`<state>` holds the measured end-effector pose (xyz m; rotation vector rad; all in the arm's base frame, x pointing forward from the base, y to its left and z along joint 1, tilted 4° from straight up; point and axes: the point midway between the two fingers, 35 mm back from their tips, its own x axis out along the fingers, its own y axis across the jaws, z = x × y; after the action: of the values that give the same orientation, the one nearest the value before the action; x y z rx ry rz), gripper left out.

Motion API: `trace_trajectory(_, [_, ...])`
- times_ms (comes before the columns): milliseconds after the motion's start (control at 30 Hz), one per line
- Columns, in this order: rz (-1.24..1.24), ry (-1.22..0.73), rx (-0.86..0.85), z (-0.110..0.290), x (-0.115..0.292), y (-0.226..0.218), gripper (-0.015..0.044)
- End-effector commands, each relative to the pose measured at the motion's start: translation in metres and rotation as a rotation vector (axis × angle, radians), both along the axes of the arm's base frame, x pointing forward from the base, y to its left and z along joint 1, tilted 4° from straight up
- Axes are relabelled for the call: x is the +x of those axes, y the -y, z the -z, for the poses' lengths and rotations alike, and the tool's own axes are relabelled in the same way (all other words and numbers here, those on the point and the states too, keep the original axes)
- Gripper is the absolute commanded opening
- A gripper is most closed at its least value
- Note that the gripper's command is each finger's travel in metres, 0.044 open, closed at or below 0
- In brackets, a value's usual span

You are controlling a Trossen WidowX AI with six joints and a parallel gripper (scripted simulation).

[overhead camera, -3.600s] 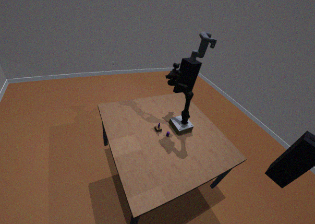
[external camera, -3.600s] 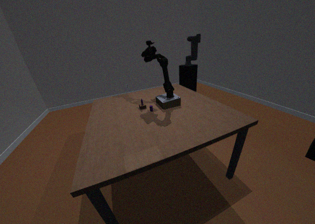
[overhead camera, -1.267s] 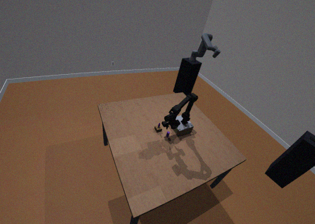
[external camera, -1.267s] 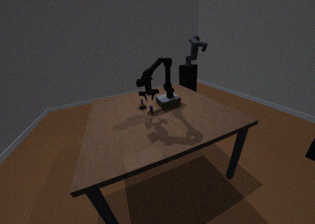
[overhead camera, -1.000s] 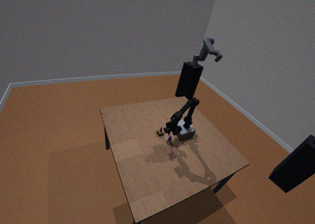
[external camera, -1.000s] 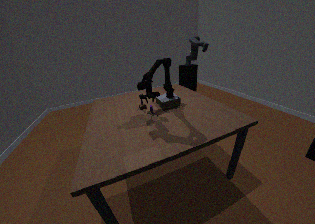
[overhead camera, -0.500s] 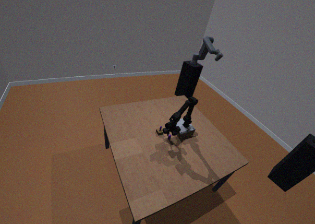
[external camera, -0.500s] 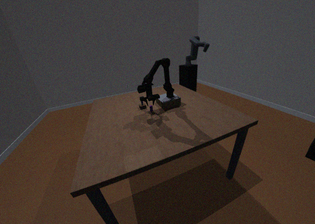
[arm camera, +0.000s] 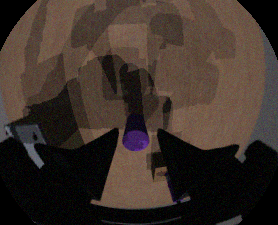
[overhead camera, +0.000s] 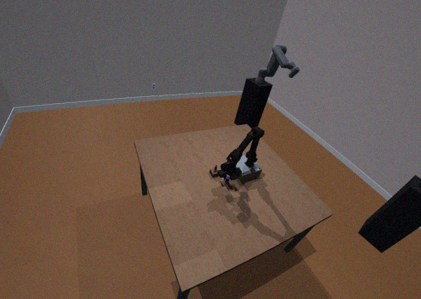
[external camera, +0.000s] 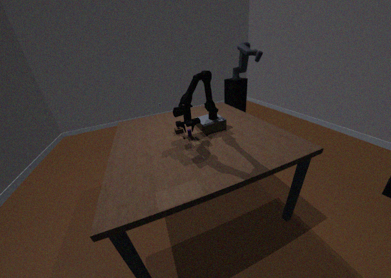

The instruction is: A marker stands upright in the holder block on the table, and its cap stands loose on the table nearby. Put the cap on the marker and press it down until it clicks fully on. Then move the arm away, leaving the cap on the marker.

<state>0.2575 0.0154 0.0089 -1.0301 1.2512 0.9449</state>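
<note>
One arm: bent low near the table's (overhead camera: 195, 226) far right edge.
Gripper (arm camera: 137, 136): spread, empty, straddling the cap (arm camera: 135, 139).
Marker (overhead camera: 215, 167): upright in its block (overhead camera: 212, 172), just beside.
Risk: off-centre closing could topple the loose cap.

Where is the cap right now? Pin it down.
The purple cap stands on the table, centred between the open gripper's fingers in the wrist view, beside the holder block.

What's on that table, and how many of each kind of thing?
Robot arm: 1
Marker: 1
Holder block: 1
Purple cap: 1
Total: 4
</note>
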Motion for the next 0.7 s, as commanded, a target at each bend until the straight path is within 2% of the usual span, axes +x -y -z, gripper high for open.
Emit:
trace_trajectory(0, [-0.004, -0.006, 0.002, 0.008, -0.001, 0.0, 0.0247])
trace_trajectory(267, [-0.004, -0.006, 0.002, 0.018, -0.002, 0.0, 0.0247])
trace_trajectory(400, [-0.004, -0.006, 0.002, 0.018, -0.002, 0.0, 0.0142])
trace_trajectory(667, [-0.004, -0.006, 0.002, 0.018, -0.002, 0.0, 0.0089])
